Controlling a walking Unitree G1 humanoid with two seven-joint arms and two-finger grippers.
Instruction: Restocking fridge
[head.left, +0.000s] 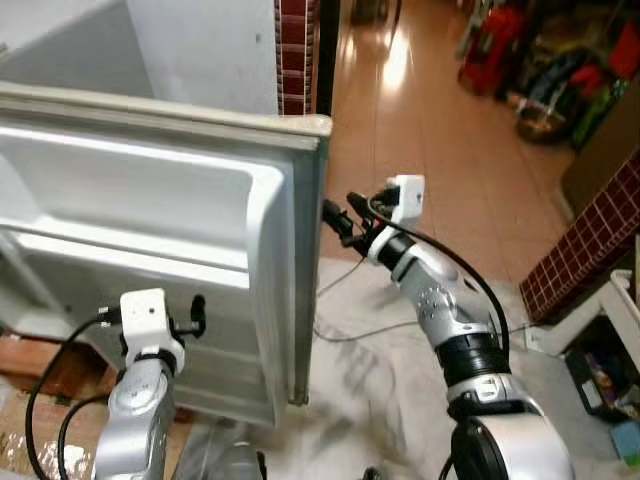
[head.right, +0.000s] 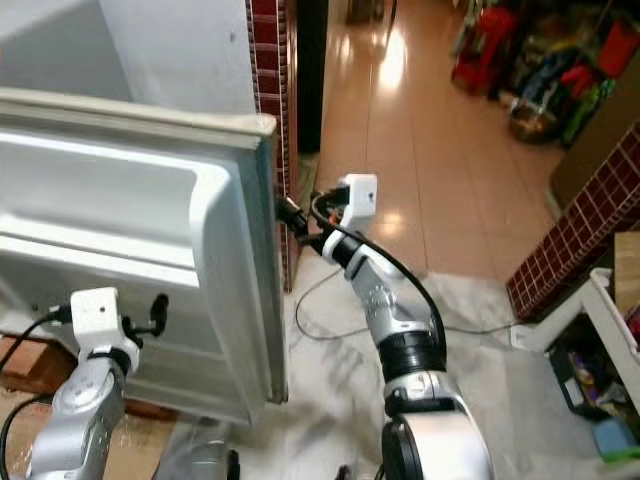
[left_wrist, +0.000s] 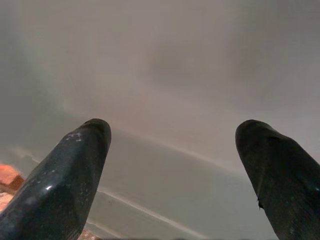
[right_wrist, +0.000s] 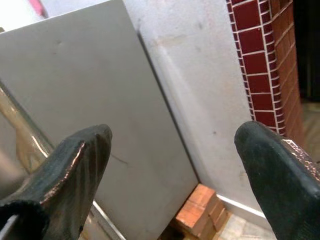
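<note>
1. The right gripper (head.left: 335, 222) has its two black fingers spread apart and holds nothing. It sits just beside the outer edge of the open fridge door (head.left: 180, 240), on the door's outer side.
2. The left gripper (head.left: 197, 312) is also spread and holds nothing. It hovers close to the door's white inner liner, low on the door.
3. The fridge door stands swung wide open toward the robot, with its moulded inner shelves facing the camera. No food or bottle is visible in either gripper or on the door shelves, so restocking appears barely begun: the door is open, and loading is likely still ahead.
4. Below the door lies a pale marble floor (head.left: 380, 370) with a thin cable (head.left: 350, 335) across it.
5. Beyond the door, orange floor tiles (head.left: 430, 130) lead away past a dark red brick pillar (head.left: 297, 55). Coloured bags (head.left: 545, 70) sit far from the door.
</note>
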